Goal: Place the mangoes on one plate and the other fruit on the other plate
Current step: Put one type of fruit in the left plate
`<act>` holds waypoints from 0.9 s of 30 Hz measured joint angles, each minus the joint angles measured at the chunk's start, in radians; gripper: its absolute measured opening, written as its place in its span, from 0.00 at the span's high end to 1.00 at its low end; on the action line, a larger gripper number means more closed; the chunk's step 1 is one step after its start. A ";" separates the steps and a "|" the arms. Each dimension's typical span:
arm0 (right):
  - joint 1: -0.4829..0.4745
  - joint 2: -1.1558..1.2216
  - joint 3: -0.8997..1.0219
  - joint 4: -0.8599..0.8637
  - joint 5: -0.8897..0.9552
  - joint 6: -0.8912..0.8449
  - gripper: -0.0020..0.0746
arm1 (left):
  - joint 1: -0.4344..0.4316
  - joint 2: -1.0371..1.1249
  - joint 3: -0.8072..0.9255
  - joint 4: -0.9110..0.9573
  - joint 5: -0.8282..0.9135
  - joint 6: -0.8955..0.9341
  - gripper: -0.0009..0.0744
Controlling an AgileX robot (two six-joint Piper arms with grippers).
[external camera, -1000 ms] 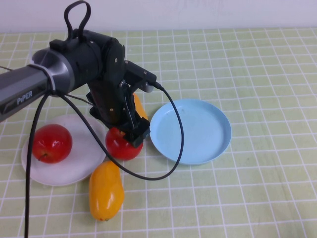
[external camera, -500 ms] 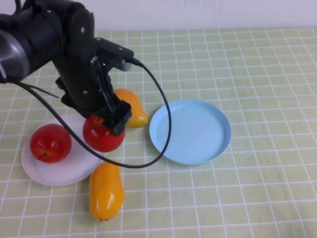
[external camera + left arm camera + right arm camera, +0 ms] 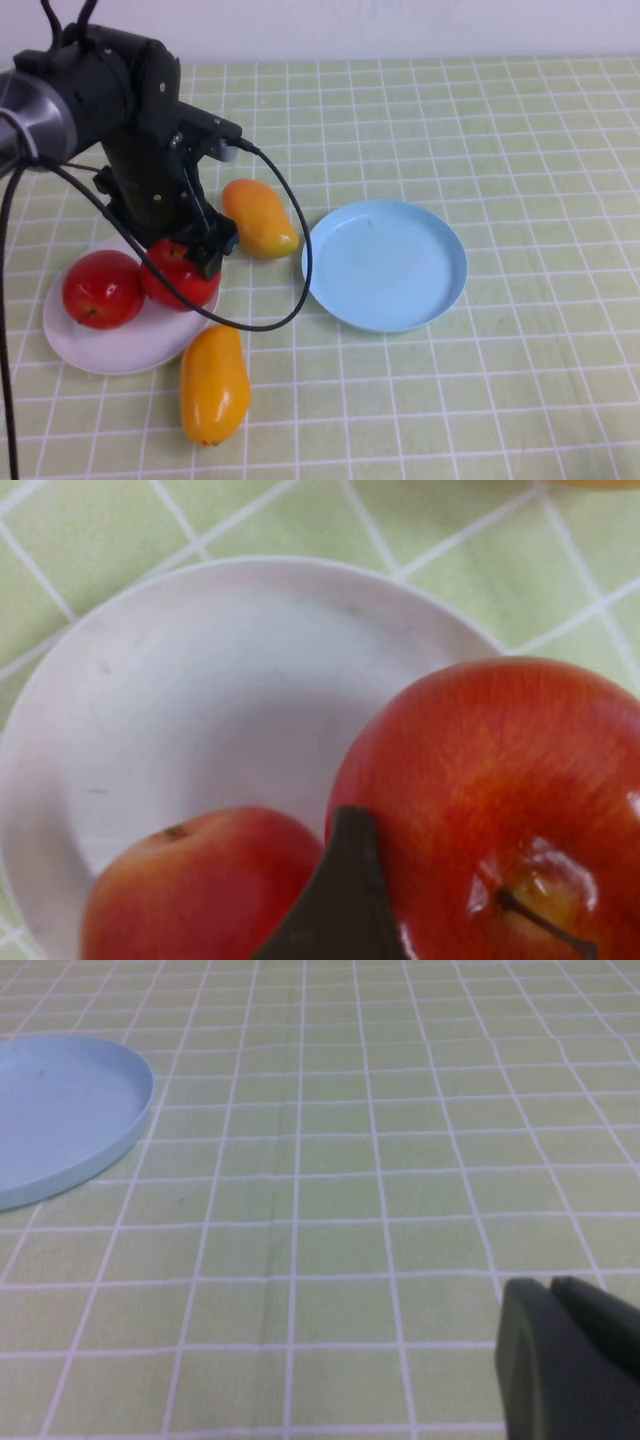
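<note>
My left gripper [image 3: 192, 260] is shut on a red apple [image 3: 178, 278] [image 3: 500, 800], holding it low over the right side of the white plate [image 3: 120, 348] [image 3: 200, 670]. One dark finger [image 3: 340, 900] presses the apple's side. The other red apple [image 3: 102, 289] [image 3: 200, 890] lies on the same plate, close beside the held one. One mango [image 3: 260, 217] lies between the arm and the light blue plate [image 3: 390, 300] [image 3: 60, 1120], which has nothing on it. The second mango [image 3: 213, 383] lies just in front of the white plate. My right gripper [image 3: 552, 1290] is shut, low over bare cloth right of the blue plate.
A green checked cloth [image 3: 520, 180] covers the whole table. The left arm's black cable [image 3: 300, 260] loops down across the cloth to the blue plate's left rim. The right arm does not show in the high view.
My left arm has carried the apple leftward from beside the blue plate to the white plate and brought it next to the first apple. This uncovered the mango behind it.
</note>
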 joint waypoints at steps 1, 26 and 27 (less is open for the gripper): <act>0.000 0.000 0.000 0.000 0.000 0.000 1.00 | 0.000 0.006 0.000 0.011 0.000 0.000 0.22; 0.000 0.000 0.000 0.000 0.000 0.000 0.99 | 0.001 -0.137 -0.011 0.108 0.058 -0.164 0.10; 0.000 0.000 0.000 0.000 0.000 0.000 0.99 | 0.001 -0.164 0.006 0.108 0.058 -0.174 0.11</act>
